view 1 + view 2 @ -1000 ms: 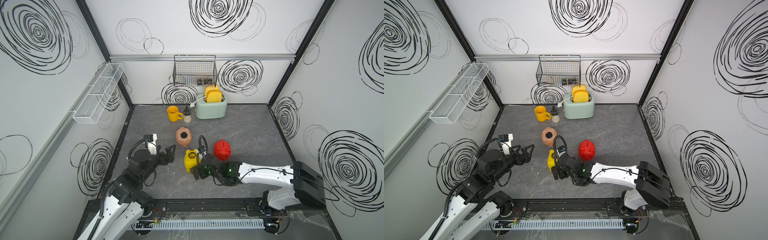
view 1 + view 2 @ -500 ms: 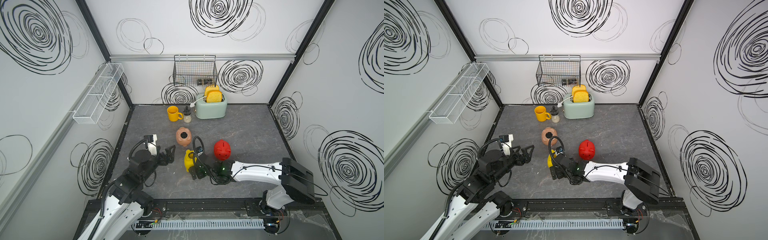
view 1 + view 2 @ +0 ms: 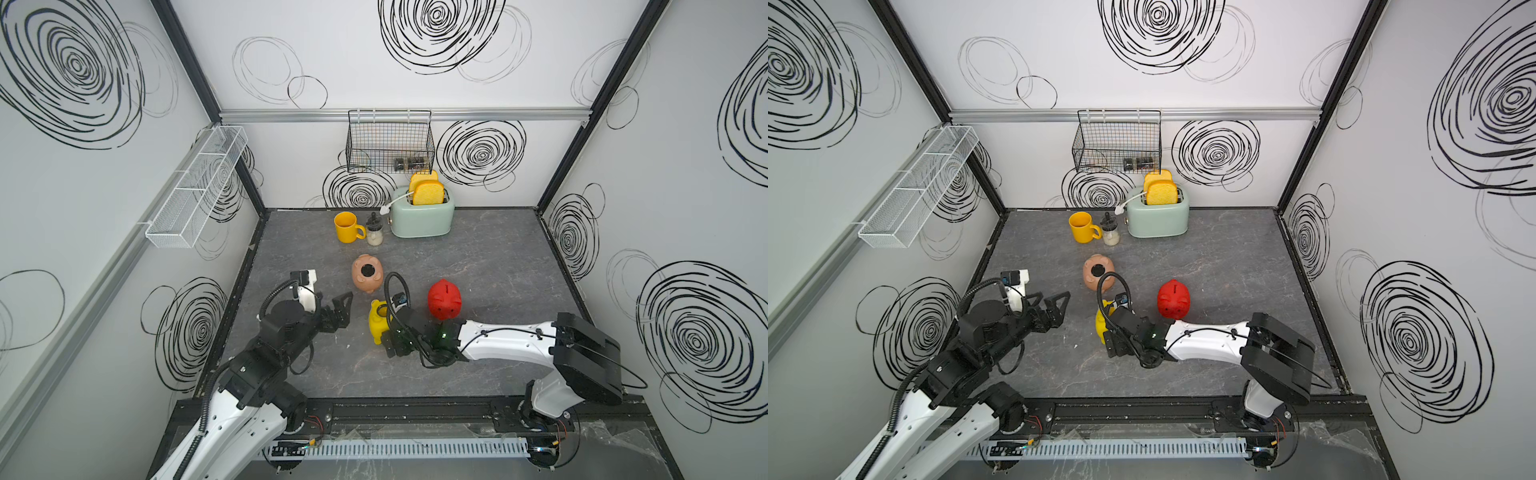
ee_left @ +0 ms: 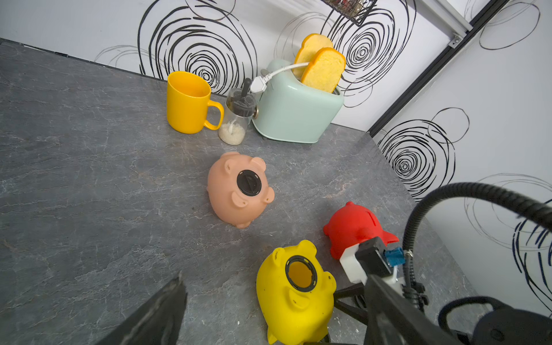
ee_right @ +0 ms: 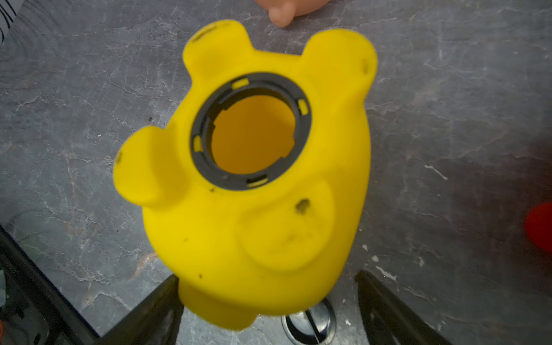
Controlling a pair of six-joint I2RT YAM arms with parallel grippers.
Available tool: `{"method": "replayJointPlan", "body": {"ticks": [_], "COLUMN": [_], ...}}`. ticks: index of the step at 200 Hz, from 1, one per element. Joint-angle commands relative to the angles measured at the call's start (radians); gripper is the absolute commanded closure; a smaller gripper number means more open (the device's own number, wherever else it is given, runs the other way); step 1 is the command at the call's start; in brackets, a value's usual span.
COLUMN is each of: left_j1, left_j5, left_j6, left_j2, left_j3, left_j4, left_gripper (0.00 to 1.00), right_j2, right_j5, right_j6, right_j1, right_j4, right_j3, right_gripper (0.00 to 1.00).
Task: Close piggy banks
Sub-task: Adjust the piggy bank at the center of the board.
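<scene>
Right gripper [image 5: 268, 279] jaws apart, straddling the belly-up yellow pig [image 5: 254, 224], hole unplugged; left gripper [image 3: 338, 309] spread wide, empty, hovering nearby.

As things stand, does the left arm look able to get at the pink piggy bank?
Probably yes: bare table lies between the open left tool and the pink piggy bank, which lies belly up; the right arm is down at the yellow piggy bank, off that line.

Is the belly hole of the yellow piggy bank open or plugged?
Open: the yellow piggy bank lies belly up; its black ring shows only yellow inside.
</scene>
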Motion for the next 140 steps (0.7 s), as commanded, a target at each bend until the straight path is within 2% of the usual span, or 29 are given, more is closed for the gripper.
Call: {"method": "replayJointPlan", "body": {"ticks": [1, 87, 109, 140], "left_j1": [-0.006, -0.033, -0.031, -0.028], "left_j5": [0.000, -0.001, 0.040, 0.160], "left_j6": [-0.008, -0.021, -0.025, -0.042], "left_j2": [0.006, 0.014, 0.027, 0.095], "left_j3": [-0.013, -0.023, -0.039, -0.067], "left_j4": [0.019, 0.033, 0.066, 0.154], "left_gripper": [0.04, 0.04, 0.04, 0.04], "right_j2": [-0.027, -0.087, -0.099, -0.118], "right_j5": [0.010, 0.008, 0.005, 0.000], "right_j6": [0.018, 0.020, 0.025, 0.034], "right_j1": [-0.014, -0.053, -0.064, -0.075], "right_j4": [-0.039, -0.042, -0.038, -0.026], "right_j3": [-0.023, -0.083, -0.098, -0.123], "right_gripper": [0.09, 0.11, 0.11, 0.12]}}
